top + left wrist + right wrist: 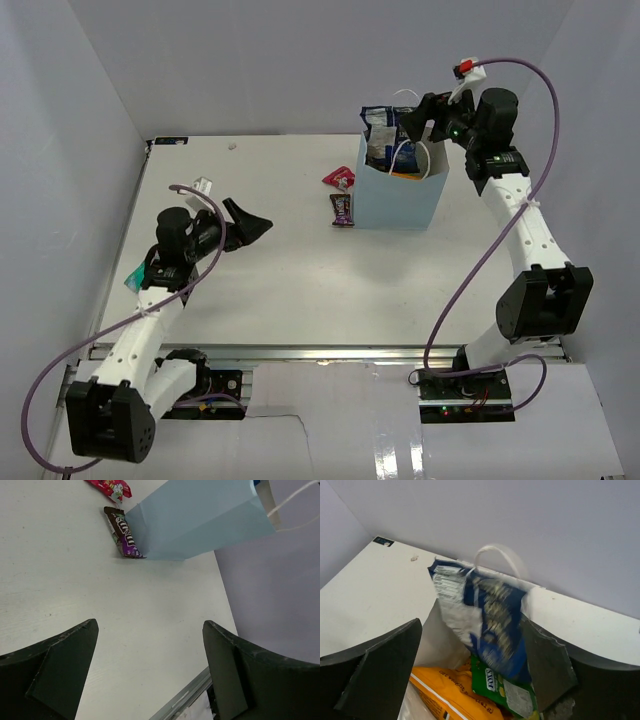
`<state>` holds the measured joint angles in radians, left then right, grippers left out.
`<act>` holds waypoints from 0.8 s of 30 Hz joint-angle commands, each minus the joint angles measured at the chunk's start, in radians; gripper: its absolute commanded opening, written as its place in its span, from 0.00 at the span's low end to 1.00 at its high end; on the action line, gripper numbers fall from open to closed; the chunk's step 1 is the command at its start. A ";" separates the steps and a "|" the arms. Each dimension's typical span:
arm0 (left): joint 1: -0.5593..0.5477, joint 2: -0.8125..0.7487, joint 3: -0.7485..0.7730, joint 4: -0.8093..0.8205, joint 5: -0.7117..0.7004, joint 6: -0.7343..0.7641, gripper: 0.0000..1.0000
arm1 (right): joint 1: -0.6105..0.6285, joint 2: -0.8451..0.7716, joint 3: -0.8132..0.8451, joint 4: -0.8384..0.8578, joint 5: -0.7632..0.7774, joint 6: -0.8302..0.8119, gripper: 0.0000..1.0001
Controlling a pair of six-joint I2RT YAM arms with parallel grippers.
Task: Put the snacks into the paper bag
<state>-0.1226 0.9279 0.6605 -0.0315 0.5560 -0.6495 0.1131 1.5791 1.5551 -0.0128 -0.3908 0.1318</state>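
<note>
Right gripper point(409, 122) released over the paper bag point(400, 195) at far right so the blue packet point(485, 610) drops in; left gripper point(254, 223) open, empty, facing the purple packet point(342, 209) on the desk point(280, 280) left of the bag

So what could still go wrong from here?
The blue snack packet stands tall out of the light-blue paper bag, between the open fingers of the right gripper. It could catch on them or topple out instead of settling. The dark M&M's packet lies right against the bag's base, so the open left gripper, if it reaches for it, might shove or tip the bag.
</note>
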 commanded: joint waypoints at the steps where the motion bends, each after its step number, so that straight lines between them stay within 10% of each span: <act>1: -0.009 0.136 0.020 0.108 -0.033 -0.119 0.96 | -0.050 -0.088 -0.003 0.096 0.004 -0.011 0.89; 12: -0.222 0.840 0.616 -0.031 -0.235 -0.107 0.92 | -0.331 -0.226 -0.153 0.039 -0.425 -0.127 0.95; 24: -0.362 1.379 1.290 -0.402 -0.382 -0.019 0.85 | -0.372 -0.301 -0.325 -0.171 -0.456 -0.255 0.95</act>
<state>-0.4526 2.2894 1.8324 -0.2581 0.2398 -0.7013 -0.2501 1.3003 1.2343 -0.1680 -0.8192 -0.0940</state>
